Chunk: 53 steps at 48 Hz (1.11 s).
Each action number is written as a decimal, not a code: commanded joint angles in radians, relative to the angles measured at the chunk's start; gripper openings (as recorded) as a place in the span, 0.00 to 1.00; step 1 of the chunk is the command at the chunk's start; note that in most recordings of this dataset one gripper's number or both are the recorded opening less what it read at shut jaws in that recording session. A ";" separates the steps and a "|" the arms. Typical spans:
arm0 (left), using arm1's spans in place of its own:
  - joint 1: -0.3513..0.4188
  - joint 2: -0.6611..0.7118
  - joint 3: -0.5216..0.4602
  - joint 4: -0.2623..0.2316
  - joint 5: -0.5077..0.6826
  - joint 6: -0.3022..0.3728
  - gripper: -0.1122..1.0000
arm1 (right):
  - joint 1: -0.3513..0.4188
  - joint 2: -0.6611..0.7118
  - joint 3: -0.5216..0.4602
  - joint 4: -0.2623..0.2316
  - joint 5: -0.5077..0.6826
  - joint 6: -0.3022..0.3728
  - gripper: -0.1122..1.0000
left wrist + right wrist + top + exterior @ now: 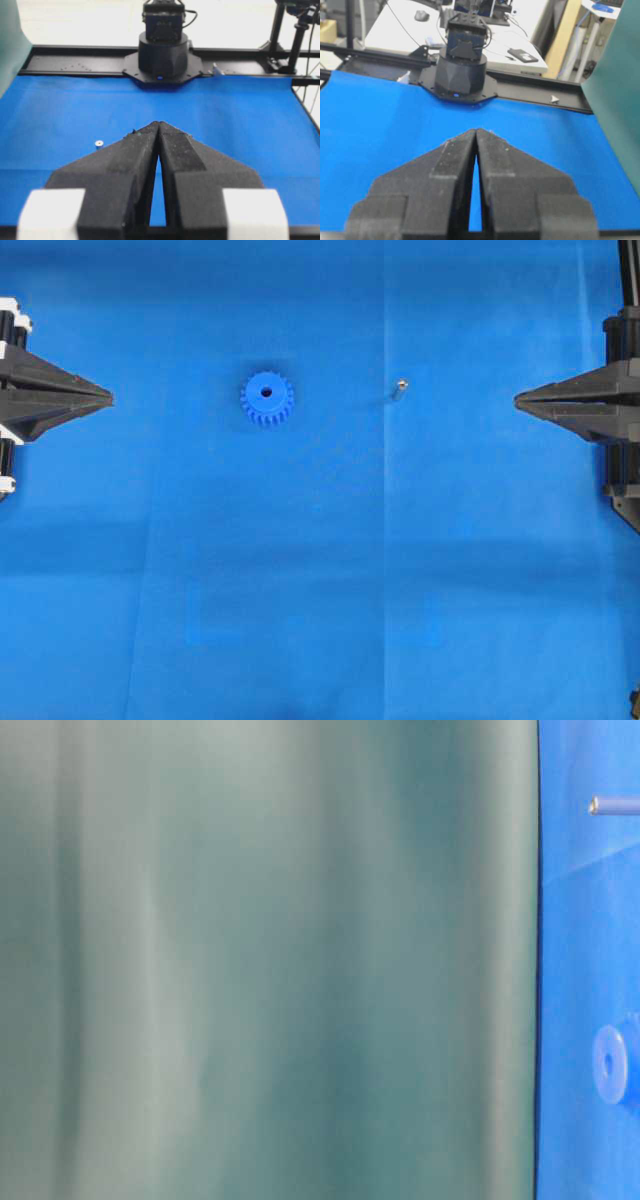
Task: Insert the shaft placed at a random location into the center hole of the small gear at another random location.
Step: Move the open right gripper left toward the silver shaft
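Right, both arms sit parked at the bench edges, nothing started. Left gripper [108,397] is closed and empty, tips meeting in the left wrist view; right gripper [518,400] is likewise closed and holding nothing. Small gear [267,399] lies flat on the blue cloth [320,590], hub up, center hole [266,392] visible and clear. Shaft [398,390] stands upright on the cloth beside the gear on the side toward the right gripper, apart from it, roughly between gear and right gripper. From table level the shaft [612,806] and gear [612,1063] show only at the frame edge, most of that view blocked by a green screen [270,960]. Left wrist view catches the shaft's shiny end [98,144] just beside the left gripper's fingers [135,155]. Risks, as I judge them: pin is tiny and round, so a slightly off pinch will likely tip it or flick it away; gear is nearly the cloth's colour, so locating the hole is error-prone; gear is loose, so an off-axis push could slide or tip it unless the other arm steadies it. No readable brand, label or text in any view.
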 commanded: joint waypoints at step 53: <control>0.000 -0.017 0.000 0.002 -0.002 -0.014 0.10 | -0.213 0.792 -0.069 0.129 -0.313 0.006 0.79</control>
